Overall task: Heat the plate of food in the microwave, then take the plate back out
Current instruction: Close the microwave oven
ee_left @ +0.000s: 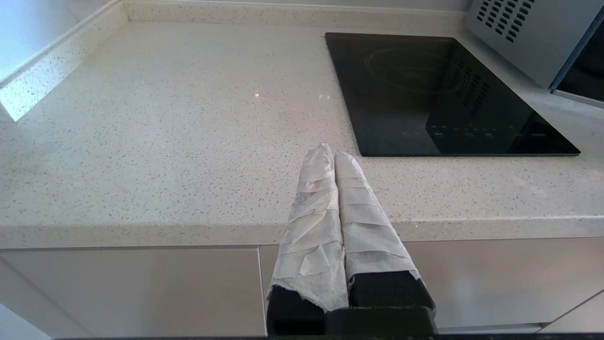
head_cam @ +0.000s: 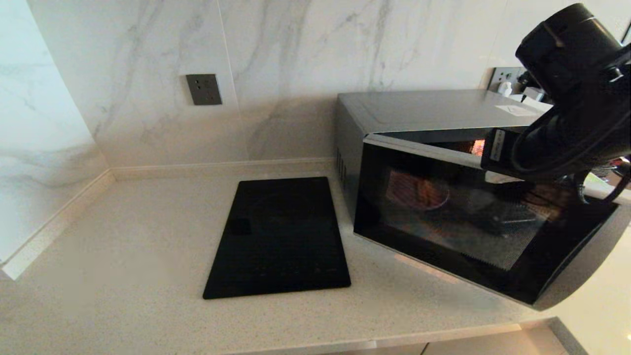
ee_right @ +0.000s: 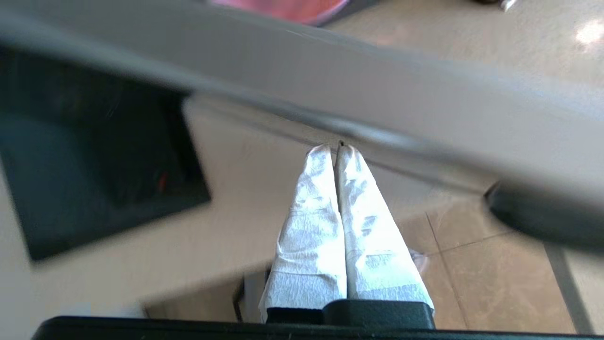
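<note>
The microwave sits right of centre in the head view, door ajar. The plate of food shows dimly behind the glass. The right gripper, fingers pressed together and empty, meets the door edge. Risk: closed tips slip off, leaving the door unlatched. The left gripper, likewise closed, hangs parked at the counter front.

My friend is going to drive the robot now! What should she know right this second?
Left gripper: jaws shut, empty, parked off the counter's front edge, near the cooktop.
Right gripper: jaws shut, holding nothing, right by the edge of the microwave door.
The door is partly open and the inside glows orange. The plate of food sits inside, seen through the glass.
Done: plate is in the microwave.
Left: whether heating is finished cannot be told; the plate must still come out onto the counter.
</note>
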You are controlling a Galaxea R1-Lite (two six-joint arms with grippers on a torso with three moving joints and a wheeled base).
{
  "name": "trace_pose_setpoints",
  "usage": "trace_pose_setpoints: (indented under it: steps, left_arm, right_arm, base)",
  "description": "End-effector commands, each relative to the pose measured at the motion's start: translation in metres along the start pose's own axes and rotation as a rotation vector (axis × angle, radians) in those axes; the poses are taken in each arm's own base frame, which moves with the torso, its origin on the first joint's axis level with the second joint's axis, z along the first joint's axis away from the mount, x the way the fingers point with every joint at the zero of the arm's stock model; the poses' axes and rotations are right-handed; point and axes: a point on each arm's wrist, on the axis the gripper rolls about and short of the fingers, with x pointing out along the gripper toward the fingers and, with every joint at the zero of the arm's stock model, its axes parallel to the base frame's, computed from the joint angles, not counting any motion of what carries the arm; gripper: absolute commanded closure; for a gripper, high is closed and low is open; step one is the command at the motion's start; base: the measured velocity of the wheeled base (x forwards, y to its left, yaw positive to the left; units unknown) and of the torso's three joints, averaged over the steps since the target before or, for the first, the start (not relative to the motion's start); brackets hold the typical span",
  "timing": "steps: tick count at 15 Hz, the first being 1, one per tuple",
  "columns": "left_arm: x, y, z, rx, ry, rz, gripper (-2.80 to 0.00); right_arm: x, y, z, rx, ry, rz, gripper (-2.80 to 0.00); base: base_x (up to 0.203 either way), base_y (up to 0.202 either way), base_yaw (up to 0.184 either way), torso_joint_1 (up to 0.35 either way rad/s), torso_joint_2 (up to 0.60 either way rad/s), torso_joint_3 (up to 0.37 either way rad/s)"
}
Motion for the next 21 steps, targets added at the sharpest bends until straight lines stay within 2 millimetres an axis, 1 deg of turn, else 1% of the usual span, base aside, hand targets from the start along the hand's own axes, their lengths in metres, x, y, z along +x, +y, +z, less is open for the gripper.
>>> trace_pose_setpoints:
  steps: [1,5,8,12,16,20,21]
  left_arm:
    - [0.000,0.000,0.000,0.000,0.001,0.001,0.00]
    - [0.000,0.000,0.000,0.000,0.001,0.001,0.00]
    - [0.000,0.000,0.000,0.000,0.000,0.001,0.00]
    - [0.000,0.000,0.000,0.000,0.001,0.001,0.00]
    - [0.000,0.000,0.000,0.000,0.000,0.001,0.00]
    - [0.000,0.000,0.000,0.000,0.001,0.001,0.00]
    - [0.000,0.000,0.000,0.000,0.001,0.001,0.00]
  right_arm:
    - [0.033,-0.001,0.012,0.041,0.001,-0.056,0.00]
    - [0.061,-0.011,0.040,0.124,-0.050,-0.094,0.00]
    - [0.085,-0.017,0.059,0.165,-0.129,-0.080,0.00]
    - [0.108,-0.021,0.070,0.173,-0.184,-0.077,0.00]
    - [0.122,-0.021,0.078,0.188,-0.235,-0.061,0.00]
    - [0.126,-0.021,0.077,0.184,-0.229,-0.064,0.00]
    - [0.123,-0.021,0.078,0.186,-0.231,-0.060,0.00]
  base:
    - [0.000,0.000,0.000,0.000,0.00,0.000]
    - [0.000,0.000,0.000,0.000,0.00,0.000]
    - [0.000,0.000,0.000,0.000,0.00,0.000]
    - [0.000,0.000,0.000,0.000,0.00,0.000]
    - [0.000,0.000,0.000,0.000,0.00,0.000]
    - [0.000,0.000,0.000,0.000,0.00,0.000]
    - [0.000,0.000,0.000,0.000,0.00,0.000]
